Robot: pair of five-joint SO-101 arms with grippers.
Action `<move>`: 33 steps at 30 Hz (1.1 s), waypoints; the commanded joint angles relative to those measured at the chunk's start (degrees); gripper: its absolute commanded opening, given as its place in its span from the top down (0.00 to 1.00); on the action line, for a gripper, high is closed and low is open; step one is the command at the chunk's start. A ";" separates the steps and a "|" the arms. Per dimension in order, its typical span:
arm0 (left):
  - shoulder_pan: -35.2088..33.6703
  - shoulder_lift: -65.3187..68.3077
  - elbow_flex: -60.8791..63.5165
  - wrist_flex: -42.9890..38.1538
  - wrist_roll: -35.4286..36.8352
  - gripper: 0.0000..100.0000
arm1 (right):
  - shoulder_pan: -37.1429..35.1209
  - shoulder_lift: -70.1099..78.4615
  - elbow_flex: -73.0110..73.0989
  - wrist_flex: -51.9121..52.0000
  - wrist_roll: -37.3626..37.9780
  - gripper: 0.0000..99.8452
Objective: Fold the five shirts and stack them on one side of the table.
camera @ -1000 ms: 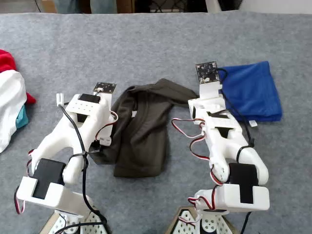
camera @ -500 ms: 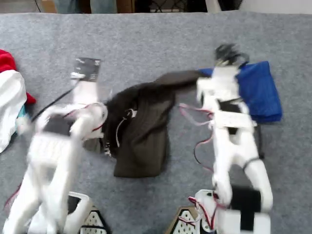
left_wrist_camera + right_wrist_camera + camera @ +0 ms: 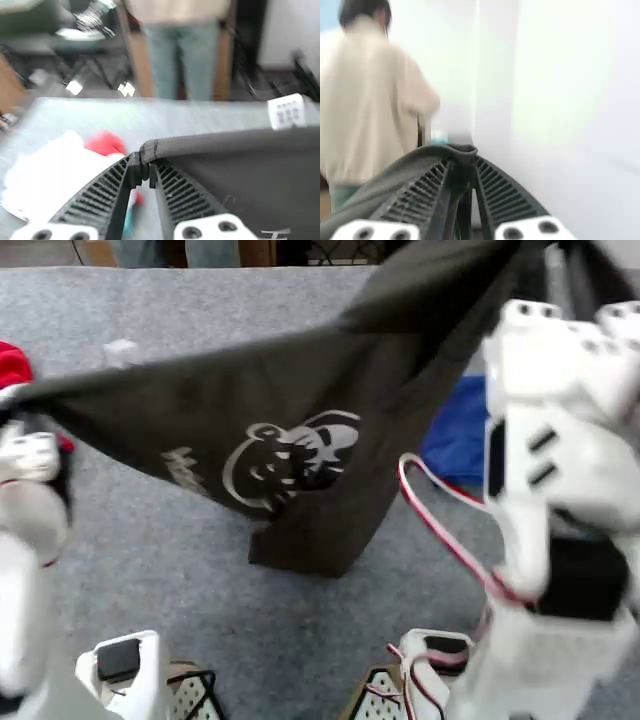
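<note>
Dark shirt hangs spread in the air between your two claws, so the step in hand looks like laying it out flat before the first fold. To do that well, keep the top edge taut and bring both arms down together at the same pace. That way the lower hem, which seems to rest on the table at 6 o'clock of the printed graphic, lands first and the rest rolls down smooth behind it. The cloth slopes up towards 1 o'clock, so level the two ends before you lower, or one side will bunch. Don't let go until the cloth lies flat.

Keep the landing spot off the folded blue shirt, which lies at 3 o'clock of the hanging cloth. Also keep away from the red shirt and the white shirt at the table's 9 o'clock edge.

The left gripper is pinched tight on a seamed edge of the dark shirt, and the cloth runs away from its tips towards 3 o'clock in its wrist view. The right gripper is likewise clamped on a bunched fold of the same cloth, which drapes off towards 8 o'clock there.
</note>
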 commanded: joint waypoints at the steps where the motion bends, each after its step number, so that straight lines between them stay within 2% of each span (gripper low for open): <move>1: -3.30 4.48 -20.18 3.52 -0.35 0.97 | 1.05 -0.48 -13.67 0.35 -1.85 0.99; 7: -3.38 7.38 -36.00 10.29 -0.35 0.97 | 1.05 1.80 -25.98 2.02 -1.76 0.99; 15: -3.56 2.90 -36.18 13.45 -0.35 0.97 | 1.05 1.89 -41.98 11.25 -1.58 0.99; 19: -3.56 -3.69 -29.41 13.45 -0.35 0.97 | 0.79 2.07 -41.36 19.25 -2.02 0.99; 24: -3.12 -9.49 -12.09 13.01 -2.81 0.97 | -2.81 5.85 -27.47 23.82 -5.10 0.99; 26: -3.12 -9.76 -3.65 9.32 -2.90 0.97 | -3.08 8.04 -20.44 21.36 -5.19 0.99; 29: -3.12 -9.76 10.68 -2.99 -0.62 0.97 | -2.73 12.88 -9.01 8.88 -5.36 0.99; 33: -3.03 -9.41 31.69 -30.86 4.84 0.97 | -3.08 20.79 1.80 -9.58 -5.10 0.99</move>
